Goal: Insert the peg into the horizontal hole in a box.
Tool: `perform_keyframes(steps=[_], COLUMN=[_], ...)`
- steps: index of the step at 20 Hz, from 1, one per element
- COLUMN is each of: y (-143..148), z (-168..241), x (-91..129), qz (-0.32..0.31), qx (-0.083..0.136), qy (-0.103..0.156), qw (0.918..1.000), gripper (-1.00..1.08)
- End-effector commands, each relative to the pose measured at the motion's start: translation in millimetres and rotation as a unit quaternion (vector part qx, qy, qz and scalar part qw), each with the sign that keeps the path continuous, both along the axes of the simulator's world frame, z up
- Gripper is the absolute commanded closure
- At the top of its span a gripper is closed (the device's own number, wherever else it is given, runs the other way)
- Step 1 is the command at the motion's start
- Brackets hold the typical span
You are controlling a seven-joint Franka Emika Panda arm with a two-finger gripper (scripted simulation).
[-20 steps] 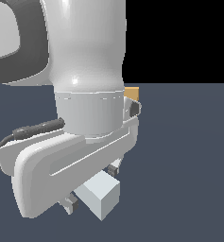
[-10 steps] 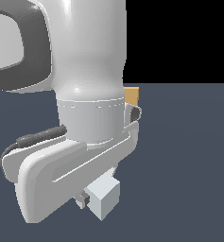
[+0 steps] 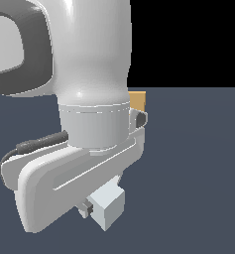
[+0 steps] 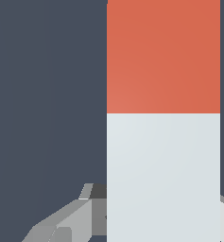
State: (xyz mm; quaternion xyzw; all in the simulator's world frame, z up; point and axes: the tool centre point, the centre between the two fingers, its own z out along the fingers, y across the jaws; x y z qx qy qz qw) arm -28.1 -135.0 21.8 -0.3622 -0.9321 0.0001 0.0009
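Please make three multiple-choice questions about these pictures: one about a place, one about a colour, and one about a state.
1. Where does the box show in the exterior view?
A. Behind the arm, only a corner visible
B. In front of the arm, fully visible
C. On top of the arm

2. Which colours has the peg in the wrist view?
A. All blue
B. Red-orange and pale grey-white
C. Green and black

3. What state is the peg in?
A. Already inside the hole
B. Broken in two
C. Lying between the fingers of the claw

Answers:
1 A: only a tan corner shows past the arm.
2 B: both colours meet at a straight line.
3 C: fingers flank the pale part.
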Motion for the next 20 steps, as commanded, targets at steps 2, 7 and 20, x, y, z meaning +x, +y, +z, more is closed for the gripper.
perform_keyframes(steps=[2,7,20], y=[4,14,62], z=[2,7,28], x=[-2,-8,-30], qz=[-0.01,-0.038,-0.166], qx=[0.0,0.0,0.0], qy=[-0.001,-0.001,-0.001], qw=[1.0,0.9993,0.9861], gripper=[1.08,1.08,1.08])
